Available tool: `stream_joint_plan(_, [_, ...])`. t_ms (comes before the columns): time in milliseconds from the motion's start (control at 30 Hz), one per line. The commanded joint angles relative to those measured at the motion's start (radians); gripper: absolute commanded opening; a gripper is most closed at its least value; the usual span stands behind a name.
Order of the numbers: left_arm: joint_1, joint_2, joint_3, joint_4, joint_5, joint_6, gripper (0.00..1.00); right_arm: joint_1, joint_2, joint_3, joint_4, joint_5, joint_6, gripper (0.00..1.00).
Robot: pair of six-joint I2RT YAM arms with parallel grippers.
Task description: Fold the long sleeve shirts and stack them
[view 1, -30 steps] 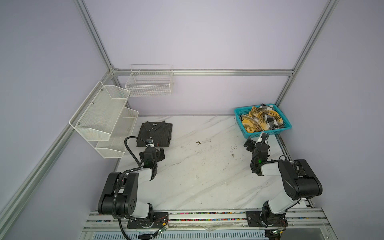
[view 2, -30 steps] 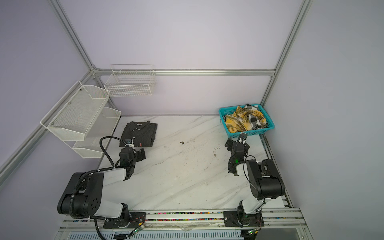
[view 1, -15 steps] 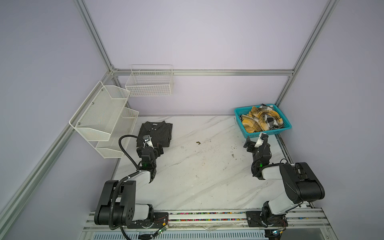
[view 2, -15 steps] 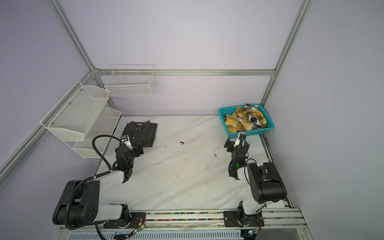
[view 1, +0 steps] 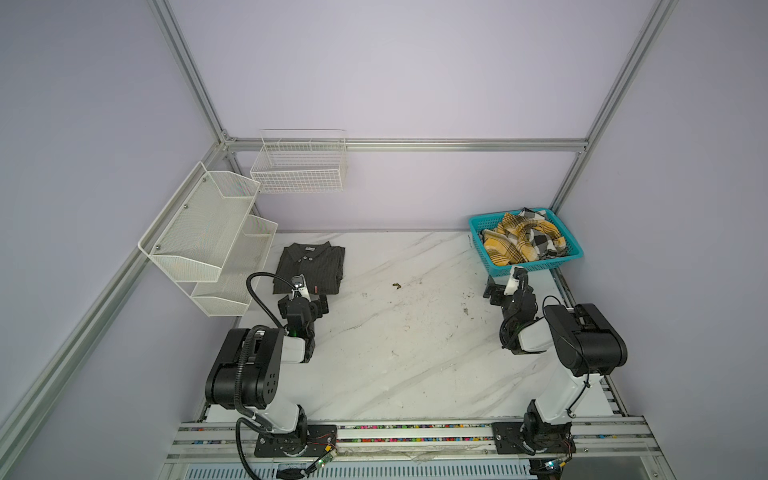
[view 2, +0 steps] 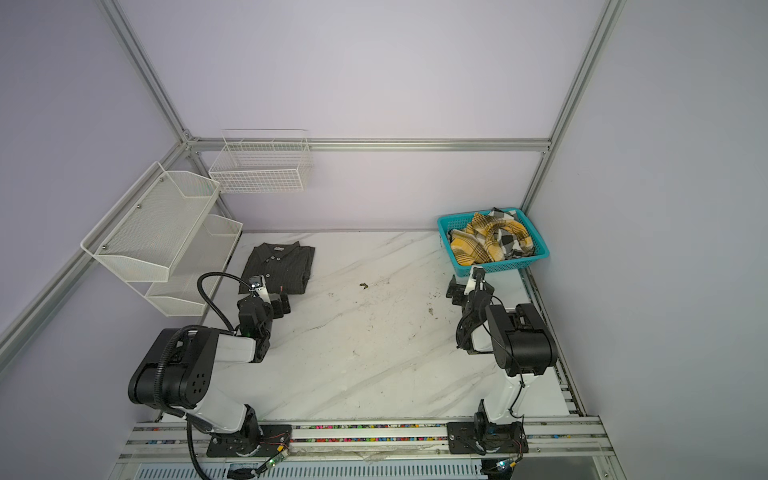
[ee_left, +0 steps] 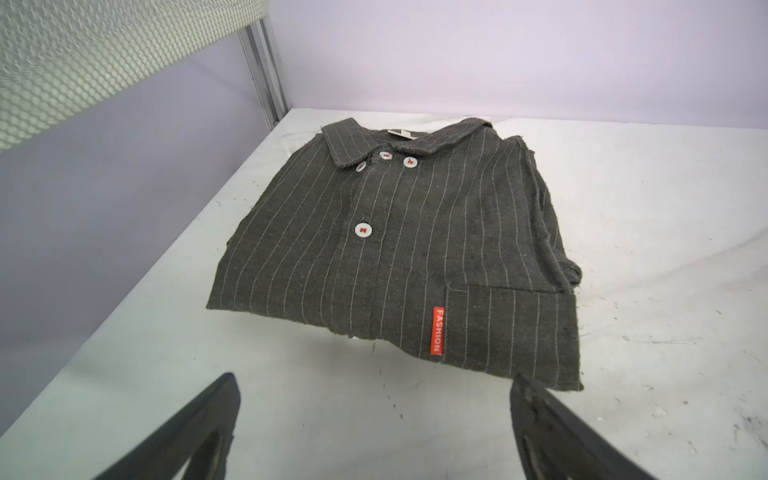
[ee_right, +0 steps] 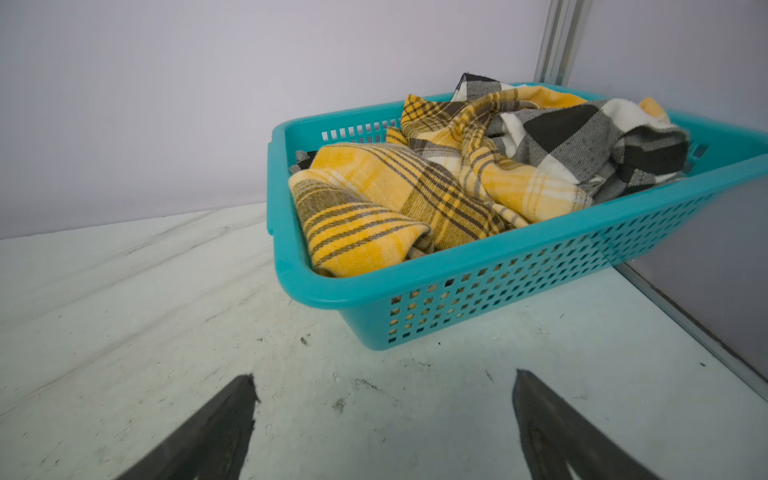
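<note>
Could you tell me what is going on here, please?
Shirts are being folded and stacked. The pinstriped shirt lies folded at the far left of the table; the left gripper sits open just short of it, holding nothing. The plaid shirt is crumpled in the basket, not yet folded, and the right gripper faces it, open and empty.

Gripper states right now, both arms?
Left gripper: open, holding nothing; charcoal shirt lies ahead of it.
Right gripper: open, holding nothing; teal basket ahead of it.
</note>
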Motion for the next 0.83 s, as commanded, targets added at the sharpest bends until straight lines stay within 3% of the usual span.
stream_joint_plan(0, [0.005,-0.026,-0.028,0.085,0.011,0.021,1.00,0.005,-0.018,0.000,0.068,0.006,-0.029,0.97])
stream_joint_plan(767, [0.004,-0.023,-0.025,0.082,0.014,0.027,1.00,0.013,-0.005,0.028,0.027,-0.005,-0.039,0.97])
stream_joint_plan(800, [0.004,-0.022,-0.023,0.081,0.014,0.028,1.00,0.037,-0.016,0.015,0.038,0.033,-0.061,0.98])
